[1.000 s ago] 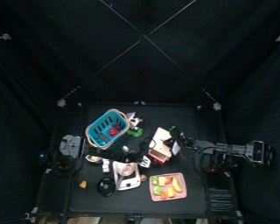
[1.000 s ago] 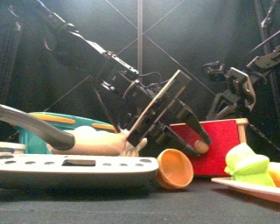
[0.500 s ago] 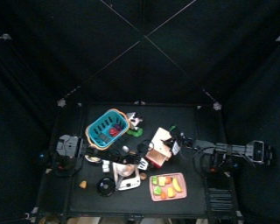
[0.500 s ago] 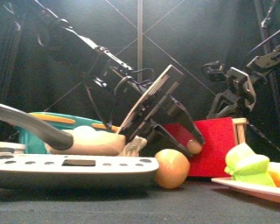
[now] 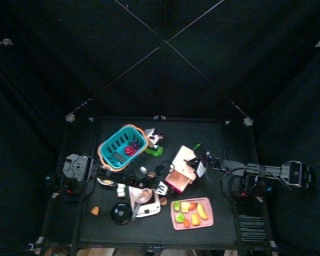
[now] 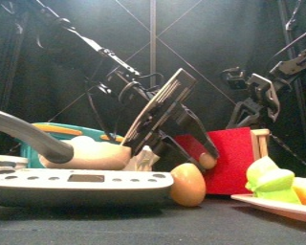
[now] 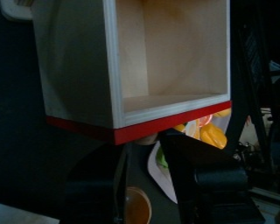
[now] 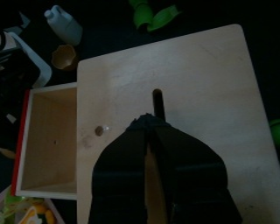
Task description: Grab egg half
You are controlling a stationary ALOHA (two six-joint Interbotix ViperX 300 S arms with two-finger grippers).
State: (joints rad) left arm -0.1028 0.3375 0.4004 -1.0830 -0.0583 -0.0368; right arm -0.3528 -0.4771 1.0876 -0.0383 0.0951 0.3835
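Since the earlier front view, the egg half [image 6: 186,185] has turned from showing its hollow to showing its rounded shell, and the left tool [image 6: 149,158] has shifted slightly toward it. Task judged incomplete: the egg half lies free on the desk [image 6: 182,218], just in front of the red-edged wooden box [image 6: 235,159], not lifted. Left tool stands spread, jaws holding the drawer's round knob, just beside the egg half; contact cannot be confirmed. Right tool [image 8: 152,131] is pinching the box's lid [image 8: 189,96], narrowly parted. Remaining: let go of the knob, close on the egg half, lift.
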